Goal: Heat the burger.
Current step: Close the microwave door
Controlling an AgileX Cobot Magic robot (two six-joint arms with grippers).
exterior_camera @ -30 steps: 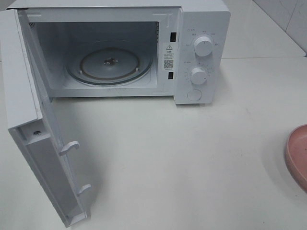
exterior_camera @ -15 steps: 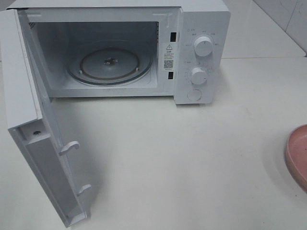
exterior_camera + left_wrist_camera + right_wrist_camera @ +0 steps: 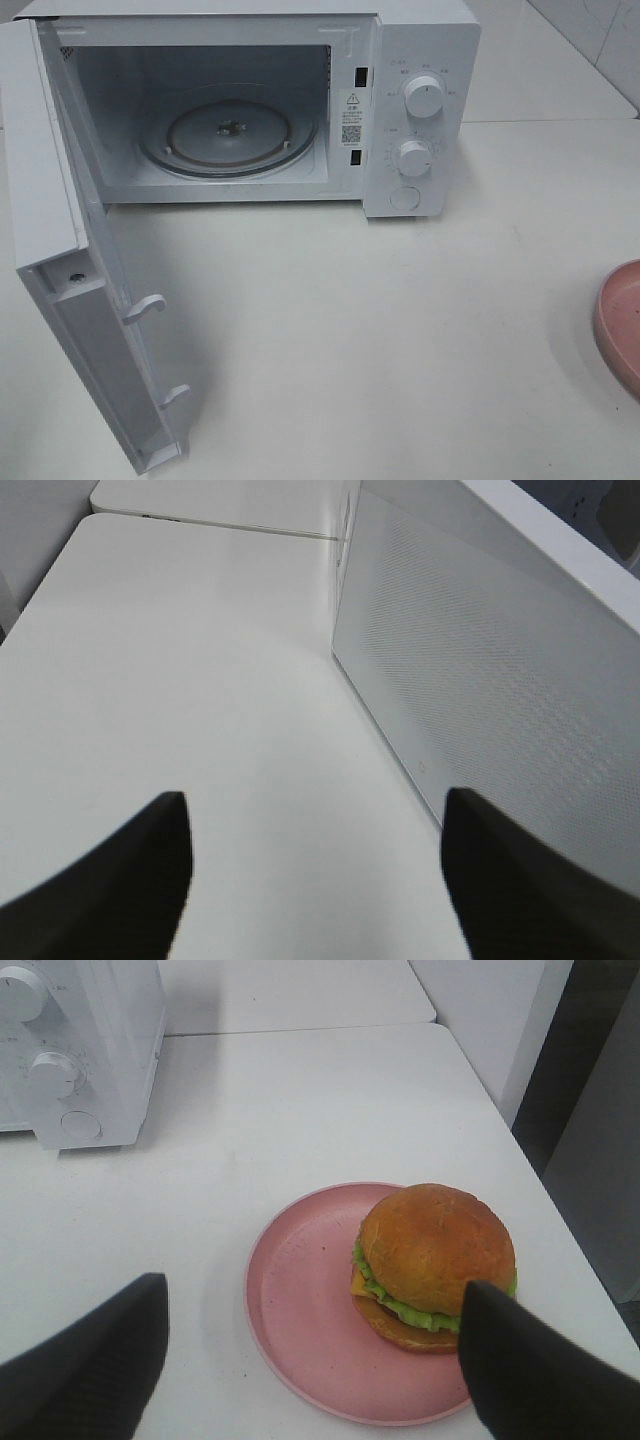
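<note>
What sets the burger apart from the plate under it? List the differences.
The burger is a tall domed stack; the pink plate is flat and shallow. The burger is golden-brown with green lettuce and yellow cheese at its edge; the plate is a single plain pink. The burger covers only the plate's right part as the right wrist view shows it, so the plate is much wider. Both are round.

Microwave (image 3: 420,110): door (image 3: 70,300) swung fully open, standing out over the counter (image 3: 380,330) at the cavity's hinge side and walling off that flank. Cavity mouth unobstructed; glass turntable (image 3: 228,135) bare. Counter from the microwave's front to the pink plate (image 3: 620,325): open. Burger (image 3: 435,1260) sits at one side of the plate, the plate's microwave-side half bare.
</note>
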